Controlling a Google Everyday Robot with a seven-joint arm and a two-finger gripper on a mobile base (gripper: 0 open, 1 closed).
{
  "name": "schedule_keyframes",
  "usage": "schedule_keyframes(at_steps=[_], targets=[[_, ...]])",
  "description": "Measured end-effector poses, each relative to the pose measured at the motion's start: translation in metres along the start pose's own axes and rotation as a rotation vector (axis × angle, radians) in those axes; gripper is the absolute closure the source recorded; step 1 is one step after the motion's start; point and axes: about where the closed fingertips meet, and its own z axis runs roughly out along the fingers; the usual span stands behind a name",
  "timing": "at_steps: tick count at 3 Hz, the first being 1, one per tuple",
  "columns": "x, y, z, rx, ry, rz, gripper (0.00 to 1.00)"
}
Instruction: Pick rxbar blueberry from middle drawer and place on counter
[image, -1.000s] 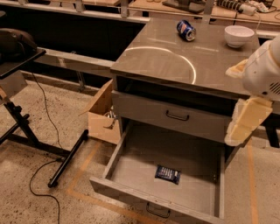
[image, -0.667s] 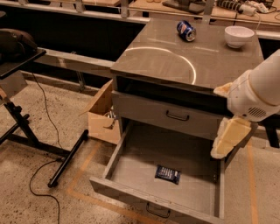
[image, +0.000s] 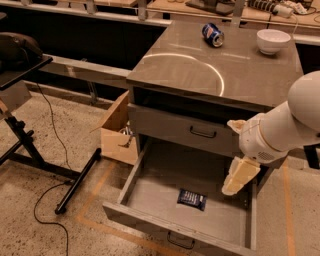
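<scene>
The rxbar blueberry lies flat on the floor of the middle drawer, near the middle and toward the front. The drawer is pulled fully out, and its low front panel with a small dark handle faces me. My gripper hangs from the white arm over the right part of the open drawer. It is above and to the right of the bar and apart from it. The counter is the glossy top of the cabinet above.
A blue soda can lies on its side and a white bowl stands at the back of the counter. The taller-fronted drawer above is closed. An open cardboard box sits left of the cabinet. A black stand and cable are at far left.
My arm and gripper have moved left and down, from beside the cabinet's right edge to over the right side of the open drawer. The bar has not moved.
</scene>
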Motion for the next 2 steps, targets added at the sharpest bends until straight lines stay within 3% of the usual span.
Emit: schedule_keyframes(at_steps=[2], targets=[[0.0013,-0.0011,0.0041,-0.009,-0.012,0.014,0.0]])
